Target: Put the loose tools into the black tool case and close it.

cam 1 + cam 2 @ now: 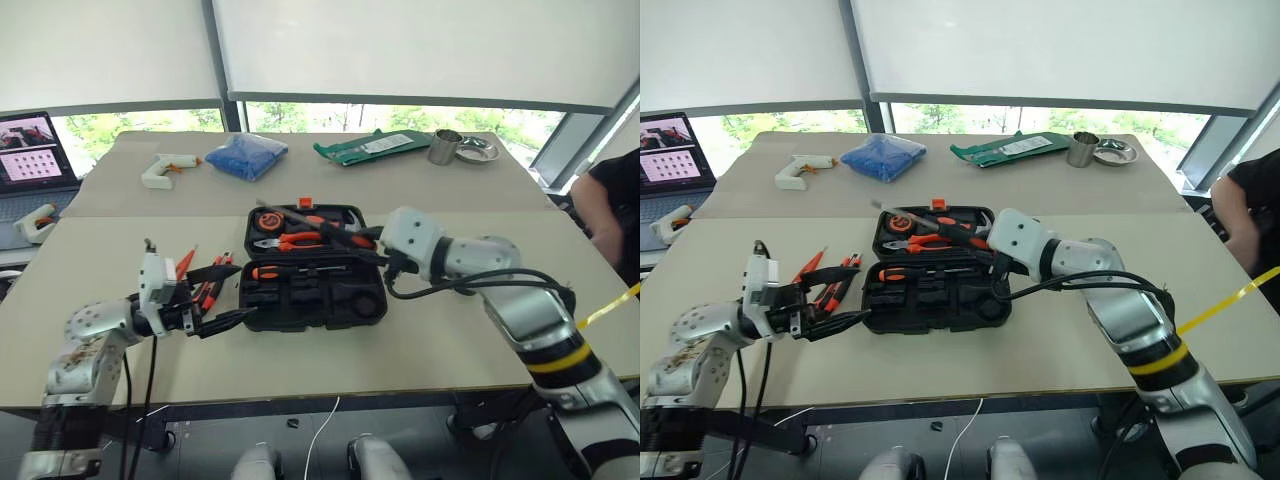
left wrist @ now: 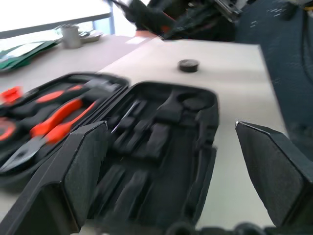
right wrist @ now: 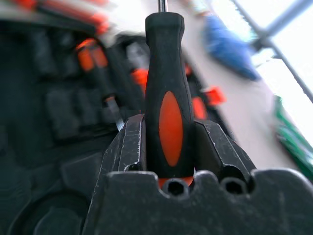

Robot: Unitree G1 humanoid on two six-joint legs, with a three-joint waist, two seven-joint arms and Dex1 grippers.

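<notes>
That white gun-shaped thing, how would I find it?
Start at the open black tool case mid-table, then look to the far left corner. The white glue gun lies there beside a blue bag; it is one of two pale, pistol-shaped items.

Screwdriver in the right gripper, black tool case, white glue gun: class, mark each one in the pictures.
Screwdriver (image 3: 169,103): right wrist view, on its black-and-orange handle.
Black tool case (image 1: 320,298): left eye view, on the near half's moulded slots.
White glue gun (image 1: 160,172): left eye view, on its body.
</notes>
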